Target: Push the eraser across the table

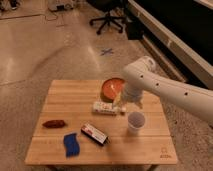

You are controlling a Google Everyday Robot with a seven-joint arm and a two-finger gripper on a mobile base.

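The eraser [94, 134], a small black block with a red-and-white label, lies on the light wooden table [135, 150] near its front middle. My white arm reaches in from the right over the table's back right part. My gripper [120, 104] hangs at the arm's end, just at the right end of a white elongated box [104, 107]. The gripper is behind and to the right of the eraser and apart from it.
A blue wavy pad [71, 144] lies left of the eraser. A reddish-brown object [53, 123] lies at the left. An orange bowl [112, 88] sits at the back, a white cup [136, 121] at the right. An office chair [107, 20] stands on the floor beyond.
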